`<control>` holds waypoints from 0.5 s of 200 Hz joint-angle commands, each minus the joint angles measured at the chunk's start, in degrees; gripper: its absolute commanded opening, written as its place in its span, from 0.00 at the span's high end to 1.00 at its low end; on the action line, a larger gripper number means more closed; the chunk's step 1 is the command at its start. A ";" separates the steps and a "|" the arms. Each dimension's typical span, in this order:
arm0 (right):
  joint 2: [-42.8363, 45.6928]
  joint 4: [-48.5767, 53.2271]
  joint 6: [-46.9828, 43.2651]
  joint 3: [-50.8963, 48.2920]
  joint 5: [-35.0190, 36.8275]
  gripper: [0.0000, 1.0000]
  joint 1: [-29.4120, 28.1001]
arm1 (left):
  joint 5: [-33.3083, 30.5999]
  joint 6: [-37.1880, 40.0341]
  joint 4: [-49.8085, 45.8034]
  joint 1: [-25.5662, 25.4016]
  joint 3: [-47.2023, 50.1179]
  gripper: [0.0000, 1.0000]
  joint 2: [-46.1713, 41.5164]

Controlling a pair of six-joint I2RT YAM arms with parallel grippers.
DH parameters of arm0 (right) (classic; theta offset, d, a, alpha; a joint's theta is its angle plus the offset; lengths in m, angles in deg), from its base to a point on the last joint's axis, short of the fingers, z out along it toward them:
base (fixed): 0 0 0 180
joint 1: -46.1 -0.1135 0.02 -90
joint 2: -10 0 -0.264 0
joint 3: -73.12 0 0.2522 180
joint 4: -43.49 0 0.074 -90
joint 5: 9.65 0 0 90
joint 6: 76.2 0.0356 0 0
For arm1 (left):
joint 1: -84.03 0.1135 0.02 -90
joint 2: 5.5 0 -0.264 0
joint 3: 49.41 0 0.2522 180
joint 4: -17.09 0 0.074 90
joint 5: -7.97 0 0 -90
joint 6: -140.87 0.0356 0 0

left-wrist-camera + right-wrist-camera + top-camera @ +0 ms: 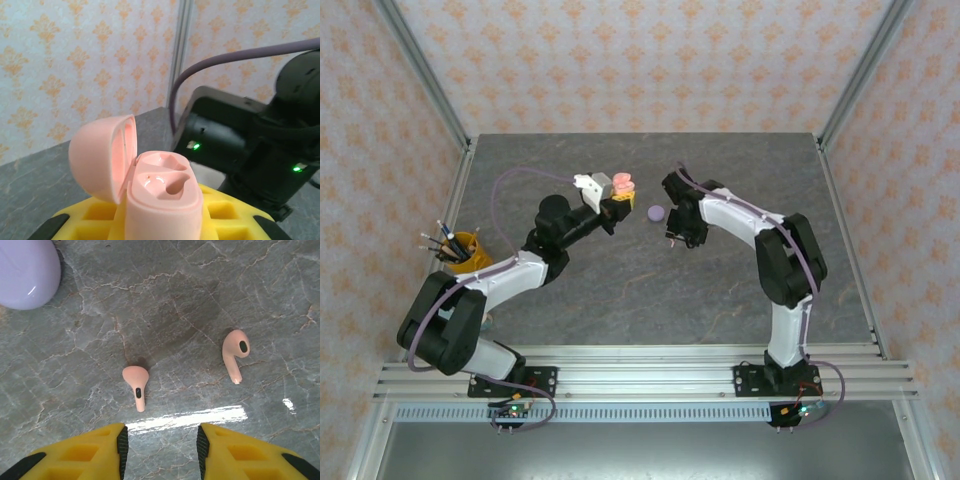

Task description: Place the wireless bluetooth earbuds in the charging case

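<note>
A pale pink charging case (162,200) stands upright between the yellow fingers of my left gripper (162,222), which is shut on it. Its lid (102,155) hangs open to the left and both sockets are empty. From above, the case (623,185) is held off the table at the end of my left gripper (620,203). Two pale pink earbuds lie on the grey table, one (136,385) just ahead of my right gripper (160,440) and the other (234,352) farther right. The right gripper is open with nothing between its fingers and hovers over the table (677,232).
A closed lilac case (25,270) (656,212) lies on the table between the two grippers. A yellow cup of pens (460,250) stands at the left. The right arm's black wrist (240,150) is close behind the pink case.
</note>
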 commanded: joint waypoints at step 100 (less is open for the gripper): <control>-9.58 4.29 -2.78 10.17 1.90 0.57 -0.37 | 1.28 4.06 2.15 -1.24 1.11 1.00 -3.37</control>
